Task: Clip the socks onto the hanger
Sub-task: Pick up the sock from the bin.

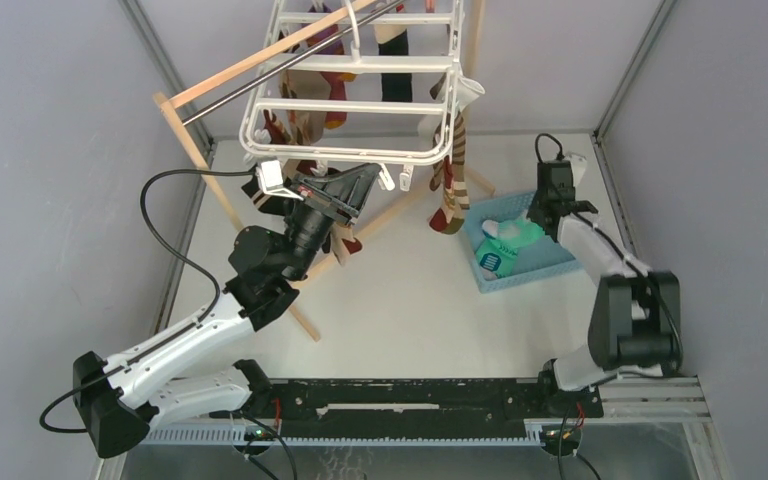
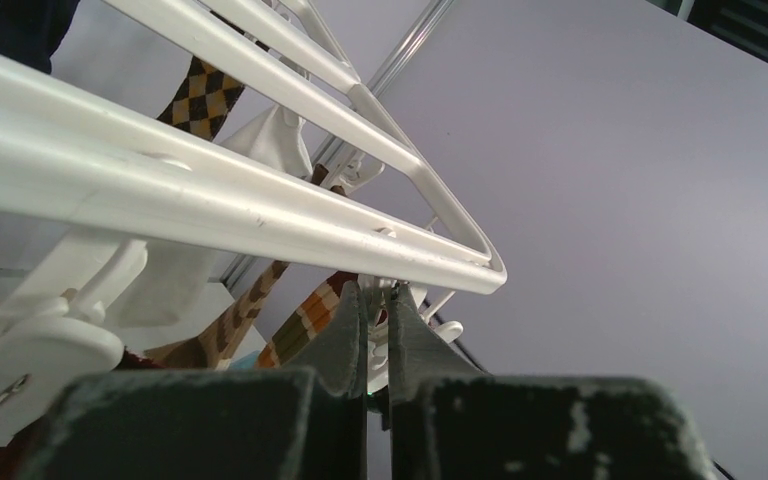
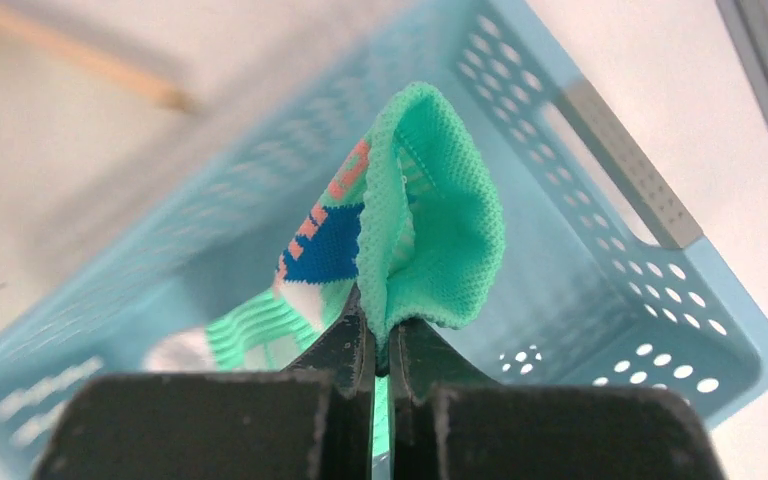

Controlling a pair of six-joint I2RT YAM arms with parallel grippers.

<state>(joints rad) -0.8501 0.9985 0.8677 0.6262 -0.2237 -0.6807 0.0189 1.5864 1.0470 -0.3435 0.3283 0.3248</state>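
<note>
The right gripper [image 3: 380, 322] is clamped on the cuff edge of the mint-green sock [image 3: 440, 220], whose foot trails down into the blue basket [image 3: 650, 300]. The left gripper [image 2: 378, 300] looks pinched on 1 white clip [image 2: 377, 355] under the hanger [image 2: 210, 200]. Light, soft and floppy, the sock is best held by its cuff, I judge, leaving a free margin for the clip.

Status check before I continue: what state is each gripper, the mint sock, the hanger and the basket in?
Left gripper: shut on a hanger clip.
Right gripper: shut on mint-green sock, at its cuff.
Hanger: hung on pole, other socks clipped.
Basket: upright, sock partly inside.
</note>
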